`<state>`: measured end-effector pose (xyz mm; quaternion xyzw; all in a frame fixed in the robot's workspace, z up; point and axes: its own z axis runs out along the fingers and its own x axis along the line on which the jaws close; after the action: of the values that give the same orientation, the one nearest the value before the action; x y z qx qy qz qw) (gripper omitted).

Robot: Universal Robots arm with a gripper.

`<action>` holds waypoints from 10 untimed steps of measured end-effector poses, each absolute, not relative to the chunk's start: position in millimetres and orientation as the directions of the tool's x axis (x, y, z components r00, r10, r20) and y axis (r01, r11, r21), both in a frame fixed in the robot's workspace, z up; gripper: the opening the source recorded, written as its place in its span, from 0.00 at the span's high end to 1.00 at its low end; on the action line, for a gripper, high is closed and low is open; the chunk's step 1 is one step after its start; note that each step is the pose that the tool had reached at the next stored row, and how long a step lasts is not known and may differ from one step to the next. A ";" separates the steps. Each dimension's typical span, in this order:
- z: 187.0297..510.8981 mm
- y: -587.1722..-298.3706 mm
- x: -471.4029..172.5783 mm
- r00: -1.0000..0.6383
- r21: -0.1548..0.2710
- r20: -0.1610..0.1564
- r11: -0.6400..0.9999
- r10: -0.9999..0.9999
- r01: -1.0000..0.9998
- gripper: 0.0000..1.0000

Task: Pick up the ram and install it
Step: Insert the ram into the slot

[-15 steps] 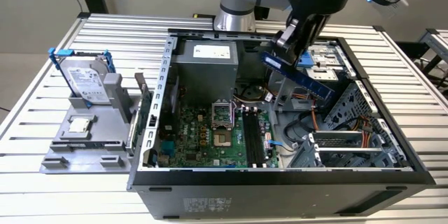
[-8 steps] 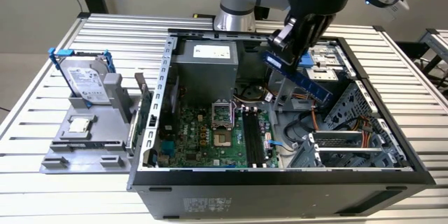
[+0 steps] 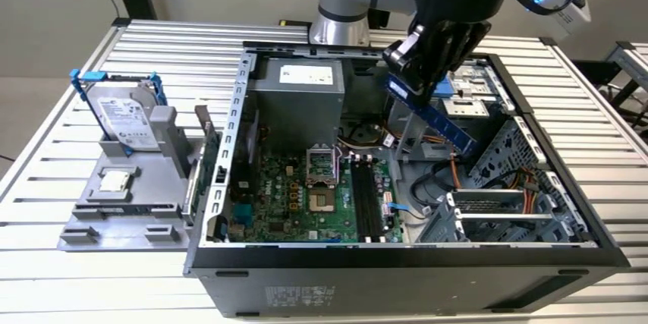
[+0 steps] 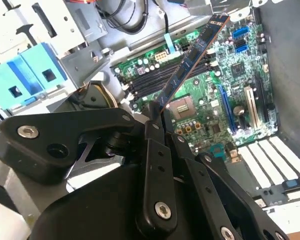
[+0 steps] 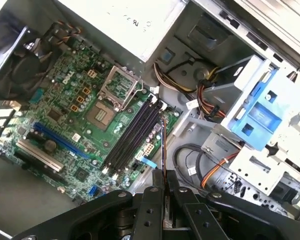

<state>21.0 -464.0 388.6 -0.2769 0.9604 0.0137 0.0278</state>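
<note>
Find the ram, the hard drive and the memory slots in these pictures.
ram (image 4: 192, 59): second wrist view, middle of the stick's chip face.
hard drive (image 3: 127, 117): exterior view, centre of its silver face.
memory slots (image 5: 131, 134): first wrist view, midway along the dark slots.

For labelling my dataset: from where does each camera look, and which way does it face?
Exterior view: off the arm, above, looking down into the computer case; arm and gripper show.
First wrist view: at the wrist, facing past the gripper to the motherboard.
Second wrist view: at the wrist, likewise, gripper large in front.
Shared: both wrist views show the gripper shut on the ram.
</note>
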 end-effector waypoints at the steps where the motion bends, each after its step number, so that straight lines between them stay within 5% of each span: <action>1: 388.4 -464.0 21.0 -0.852 0.011 -0.061 0.854 -0.519 -0.521 1.00; 10: 387.2 -464.0 20.7 -0.909 0.011 -0.061 0.911 -0.412 -0.413 1.00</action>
<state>20.7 -464.0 387.2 -0.2112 0.9770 0.0119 0.0284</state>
